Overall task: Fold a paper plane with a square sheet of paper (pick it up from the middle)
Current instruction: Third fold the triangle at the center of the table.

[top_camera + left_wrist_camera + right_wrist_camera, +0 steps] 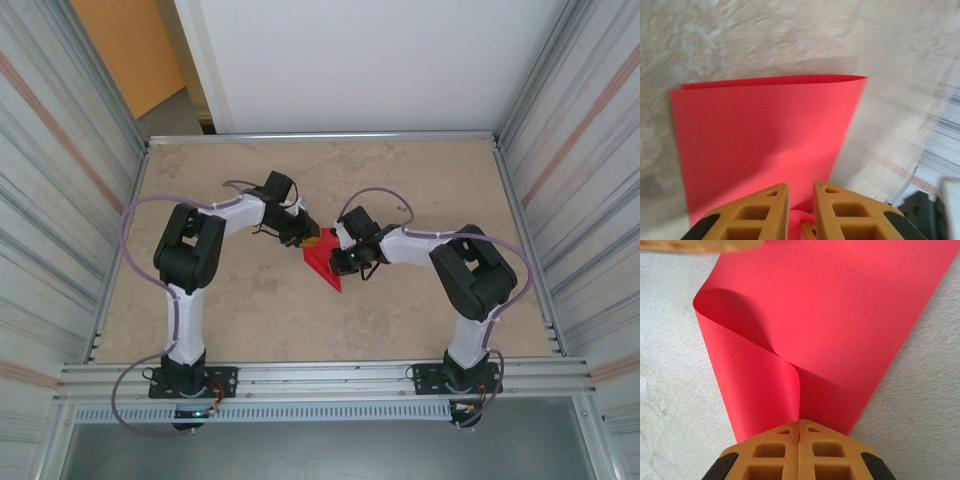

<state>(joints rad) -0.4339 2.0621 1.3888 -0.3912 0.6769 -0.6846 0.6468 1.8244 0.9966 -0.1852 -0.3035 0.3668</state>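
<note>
Our right gripper (799,426) pinches the curled, thin bright red square sheet of paper (840,315) on the mottled beige table (670,390). Across the sheet we see our left gripper (801,187), jaws slightly parted.

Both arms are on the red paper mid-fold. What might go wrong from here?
The right jaws pinch the red sheet shut at one end, yet the fold beside them is a soft loop, not a crease: it may spring open or crease crooked. The left jaws stand slightly apart at another edge, so the layers, slightly offset along the far edge, may slip further.
</note>
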